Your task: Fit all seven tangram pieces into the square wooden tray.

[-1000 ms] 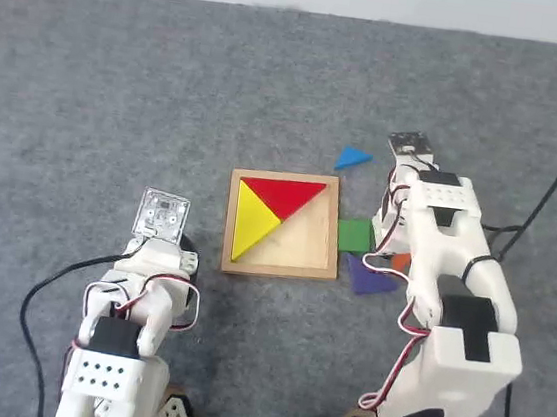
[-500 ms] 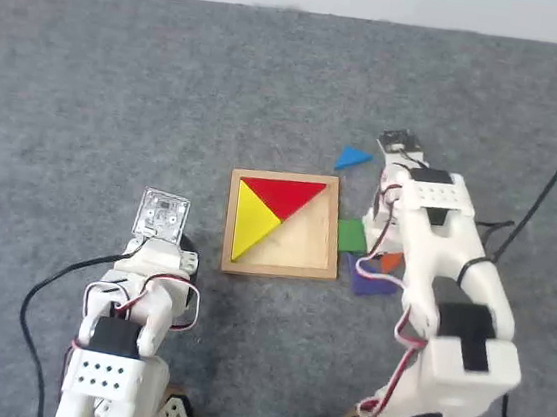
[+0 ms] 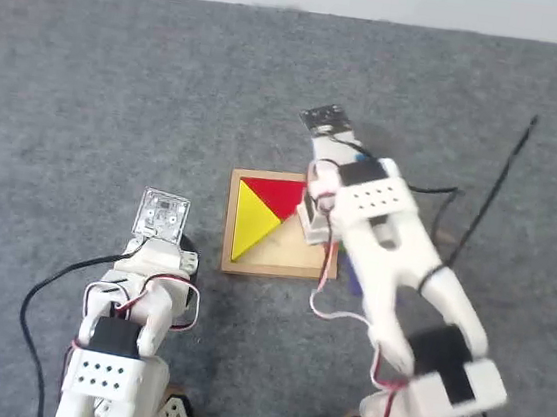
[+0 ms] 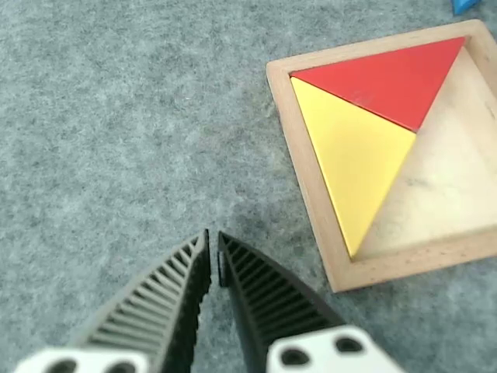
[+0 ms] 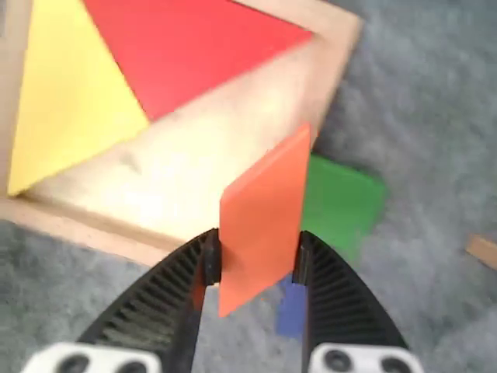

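Holding the orange piece [image 5: 262, 217] on edge, pinched in my right gripper [image 5: 256, 252], over the tray's [image 5: 338, 58] right side; lowered tilted, it could catch the rim and twist loose; my left gripper [image 4: 213, 249] sits near-left of the tray, jaws pressed together.

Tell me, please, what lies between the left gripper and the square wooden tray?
Nothing lies there. In the left wrist view, the stretch from the left gripper to the rim of the wooden tray is bare grey mat.
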Controlling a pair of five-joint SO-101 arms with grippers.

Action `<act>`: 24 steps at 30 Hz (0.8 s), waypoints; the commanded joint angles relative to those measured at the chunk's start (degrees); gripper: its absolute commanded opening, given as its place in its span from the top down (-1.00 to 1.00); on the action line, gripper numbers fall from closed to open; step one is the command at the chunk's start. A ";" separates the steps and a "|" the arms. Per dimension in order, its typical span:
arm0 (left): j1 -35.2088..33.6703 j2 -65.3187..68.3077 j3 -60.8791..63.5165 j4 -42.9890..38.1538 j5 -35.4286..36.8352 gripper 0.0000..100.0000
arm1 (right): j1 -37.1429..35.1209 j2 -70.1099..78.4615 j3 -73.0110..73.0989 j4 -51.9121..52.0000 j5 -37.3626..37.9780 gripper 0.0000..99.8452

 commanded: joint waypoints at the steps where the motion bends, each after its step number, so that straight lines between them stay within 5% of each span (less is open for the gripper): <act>1: -0.26 -0.70 -0.48 0.26 0.35 0.97 | -0.84 6.90 -10.29 0.22 -2.81 0.79; 15: -0.26 -0.70 -0.48 0.26 0.35 0.97 | -0.84 21.23 -22.68 0.75 -5.89 0.77; 24: -0.26 -0.70 -0.48 0.26 0.35 0.97 | -0.84 21.14 -24.18 2.68 -5.89 0.44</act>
